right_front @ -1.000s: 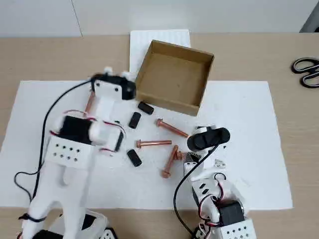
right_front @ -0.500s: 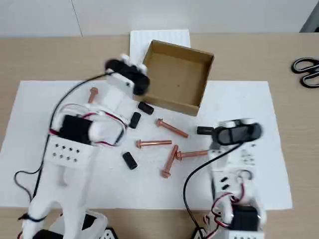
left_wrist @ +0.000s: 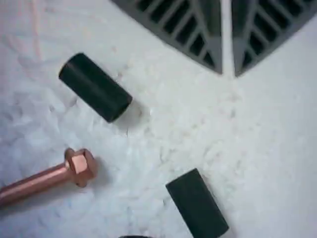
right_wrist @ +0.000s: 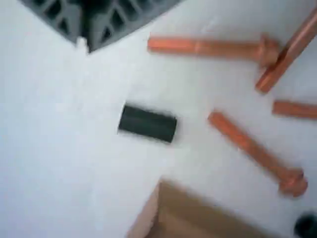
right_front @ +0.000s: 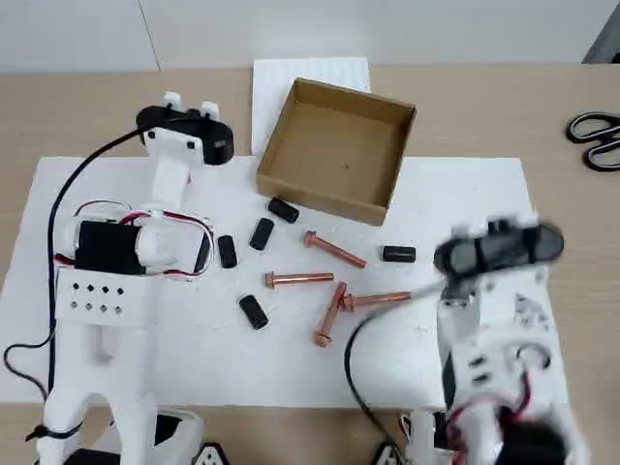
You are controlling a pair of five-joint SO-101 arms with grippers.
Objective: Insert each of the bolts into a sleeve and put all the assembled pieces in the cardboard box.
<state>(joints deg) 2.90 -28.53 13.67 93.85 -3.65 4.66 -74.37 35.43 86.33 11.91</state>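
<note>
White sheet (right_front: 465, 184) bears unjoined bolts (right_front: 298, 280) and sleeves (right_front: 398, 254); first pick seems pending: left gripper (left_wrist: 227, 69), right gripper (right_wrist: 84, 44), jaws together, must open.

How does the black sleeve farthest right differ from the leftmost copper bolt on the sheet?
The sleeve is black, the bolt copper. The sleeve is a short plain cylinder; the bolt is much longer, with a flanged head at one end. Both lie flat on the white sheet, outside the cardboard box.

wooden table (right_front: 58, 107) | white mat (right_front: 475, 194) | scissors (right_front: 596, 138) at right edge | pale wall (right_front: 291, 29)
</note>
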